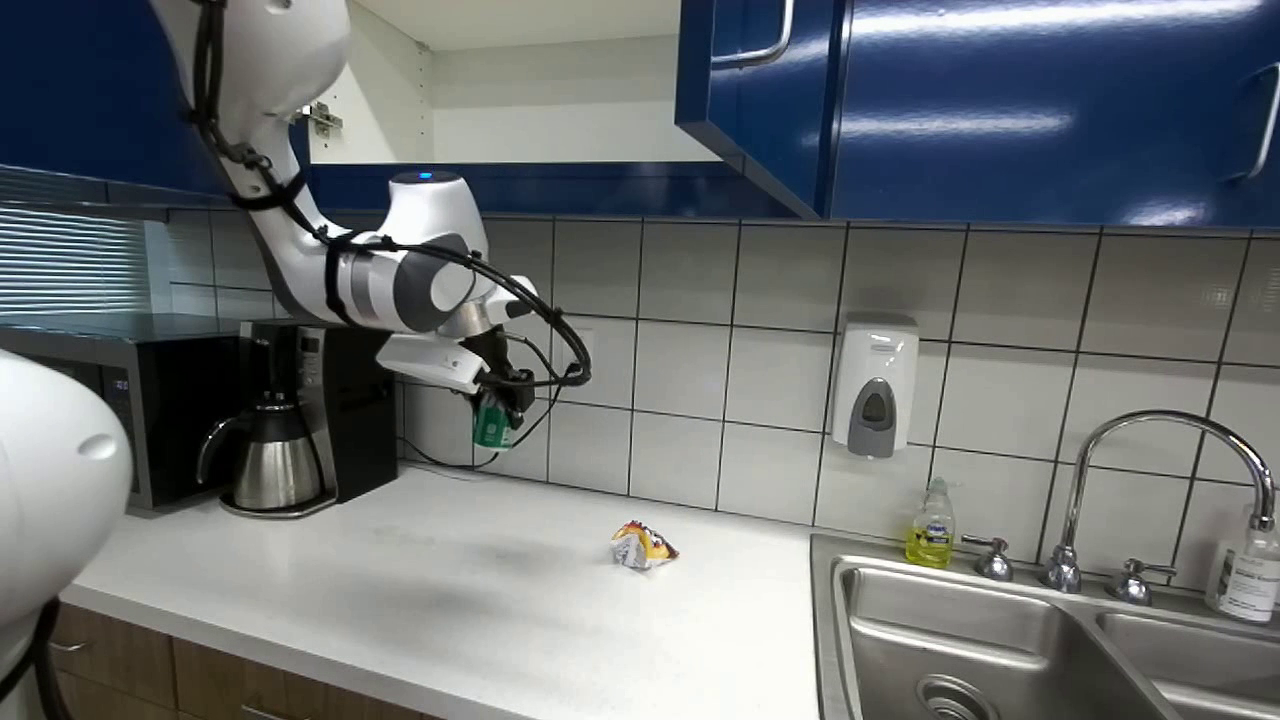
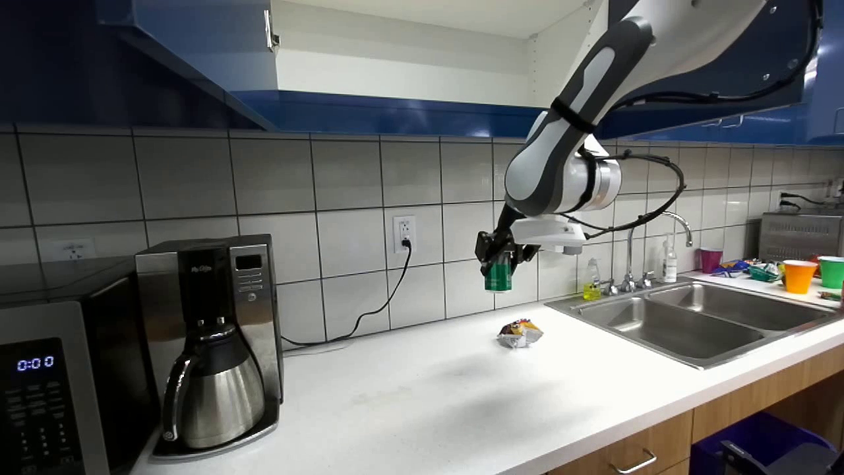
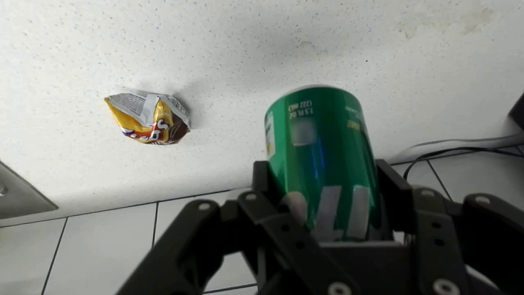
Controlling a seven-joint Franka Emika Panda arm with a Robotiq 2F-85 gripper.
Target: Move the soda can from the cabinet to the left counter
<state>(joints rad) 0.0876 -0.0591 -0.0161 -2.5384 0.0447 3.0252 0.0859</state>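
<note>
clamping the green cylindrical metal soda can [image 2: 498, 278] in midair above the white speckled table [image 2: 395, 409], the black jointed claw [image 3: 324, 174] is parted only by the can's width; a crumpled yellow-and-brown foil wrapper [image 3: 152, 119] lies on the table.

ok, from here I count one green soda can [image 3: 323, 155], one coffee maker [image 2: 221, 349], one microwave [image 2: 49, 389], two sink basins [image 2: 679, 326]

And there, the glossy green can [image 3: 323, 127] is held aloft, near vertical, its side printed in white, suspended well above the white counter [image 2: 382, 402], lower than the open cabinet [image 2: 395, 113].
</note>
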